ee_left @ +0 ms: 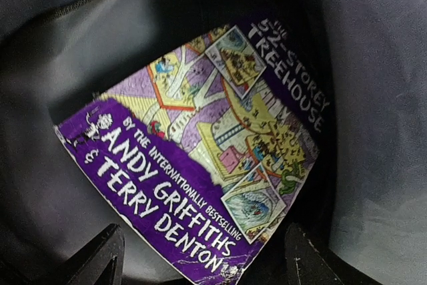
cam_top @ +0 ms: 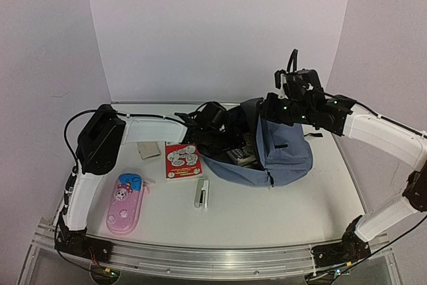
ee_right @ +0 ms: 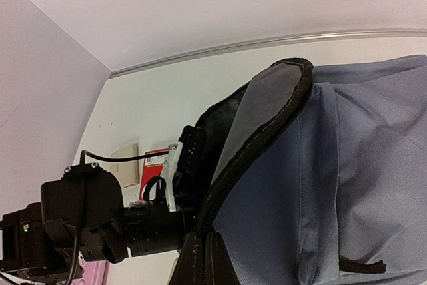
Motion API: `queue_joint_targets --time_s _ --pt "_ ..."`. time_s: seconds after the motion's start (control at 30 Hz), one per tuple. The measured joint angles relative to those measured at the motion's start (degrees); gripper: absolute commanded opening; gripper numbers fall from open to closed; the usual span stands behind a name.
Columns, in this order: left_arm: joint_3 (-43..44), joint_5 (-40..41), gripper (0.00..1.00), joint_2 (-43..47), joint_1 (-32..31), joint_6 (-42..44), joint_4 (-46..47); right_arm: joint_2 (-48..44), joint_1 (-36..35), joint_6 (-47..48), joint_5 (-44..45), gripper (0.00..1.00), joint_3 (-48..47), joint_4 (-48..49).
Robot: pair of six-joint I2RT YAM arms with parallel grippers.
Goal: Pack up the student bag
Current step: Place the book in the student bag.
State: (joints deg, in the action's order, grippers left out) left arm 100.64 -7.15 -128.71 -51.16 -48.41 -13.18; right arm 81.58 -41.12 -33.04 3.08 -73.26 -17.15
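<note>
The student bag point(cam_top: 283, 151), slate blue with a black zipper rim, lies at centre right with its mouth facing left. My right gripper point(cam_top: 270, 107) is shut on the bag's upper rim point(ee_right: 267, 125) and holds the flap up. My left gripper point(cam_top: 230, 139) reaches into the mouth. In the left wrist view a purple paperback point(ee_left: 200, 165) rests on the dark lining point(ee_left: 60, 78). The left gripper point(ee_left: 200, 261) is open. Its fingertips point(ee_left: 100, 258) stand wide apart on either side of the book's lower corner, not pressing it.
Left of the bag lie a red booklet point(cam_top: 182, 160), a small beige pad point(cam_top: 148, 149), a white-and-black stapler point(cam_top: 201, 193) and a pink-and-blue pencil case point(cam_top: 125, 203). The left arm's wrist point(ee_right: 133, 225) fills the bag's mouth. White walls close the back and sides.
</note>
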Motion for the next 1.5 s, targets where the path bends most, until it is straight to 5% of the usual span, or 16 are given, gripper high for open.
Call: queue_joint_targets --time_s 0.8,1.13,1.5 --pt "8.4 -4.6 0.83 -6.4 -0.2 3.3 2.2 -2.4 0.0 -0.3 1.1 0.0 1.2 0.0" --pt "-0.2 3.0 0.85 0.3 -1.2 4.9 1.7 -6.4 0.0 -2.1 6.0 0.0 5.7 0.1" --pt "0.1 6.7 0.86 1.1 -1.0 3.4 -1.6 -7.0 0.1 -3.2 6.6 0.0 6.6 0.4"
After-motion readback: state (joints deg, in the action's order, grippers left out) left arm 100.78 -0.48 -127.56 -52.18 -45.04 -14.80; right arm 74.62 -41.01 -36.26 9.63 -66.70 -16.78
